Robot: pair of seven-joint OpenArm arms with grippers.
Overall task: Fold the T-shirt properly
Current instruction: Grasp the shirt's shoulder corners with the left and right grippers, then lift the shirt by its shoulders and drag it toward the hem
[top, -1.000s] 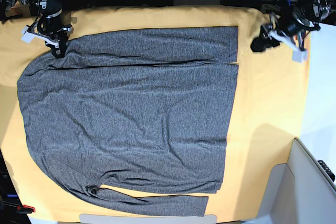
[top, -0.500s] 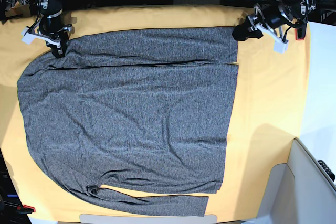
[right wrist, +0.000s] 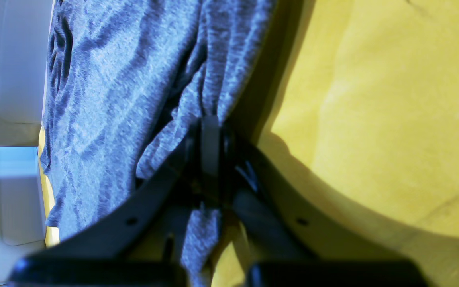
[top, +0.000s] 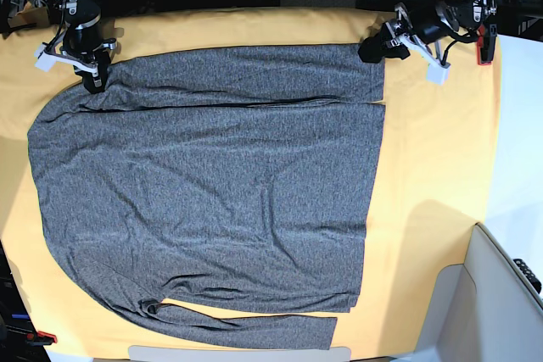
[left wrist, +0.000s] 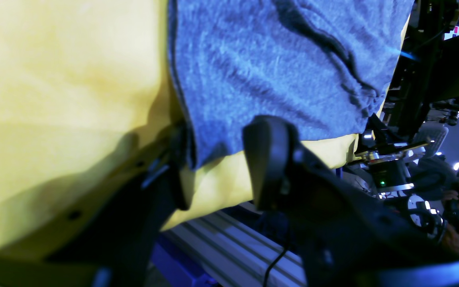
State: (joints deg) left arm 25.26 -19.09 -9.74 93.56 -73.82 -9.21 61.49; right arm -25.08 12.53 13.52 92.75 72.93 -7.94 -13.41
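Since the earlier frames the left hand point(top: 371, 51) has travelled inward along the far edge of the worktop, from the bare yellow cloth point(top: 441, 142) near the far corner to the cuff corner of the T-shirt point(top: 212, 175); the right hand point(top: 93, 80) has stayed where it was, and the shirt lies unchanged.

At the left wrist, the two dark fingers point(left wrist: 269, 159) of the left hand point(left wrist: 217, 167) stand apart, one on each side of the sleeve's corner point(left wrist: 201, 155). That corner hangs between them over the yellow cloth point(left wrist: 54, 99). The fingers are not pressed together, and whether they already pinch the fabric cannot be told.

The right hand point(right wrist: 211, 159) is fully closed, with a bunched fold of the grey knit point(right wrist: 213, 91) gathered at its tips, so it has hold of the T-shirt point(right wrist: 114, 79) at the shoulder end of the upper sleeve, near the opposite far corner of the worktop.

The T-shirt lies flat on the yellow cloth, covering most of the worktop. Its upper sleeve is folded along the far edge of the body, the other sleeve point(top: 246, 328) runs along the near edge, and the hem faces the bare strip of yellow cloth on the left hand's side.
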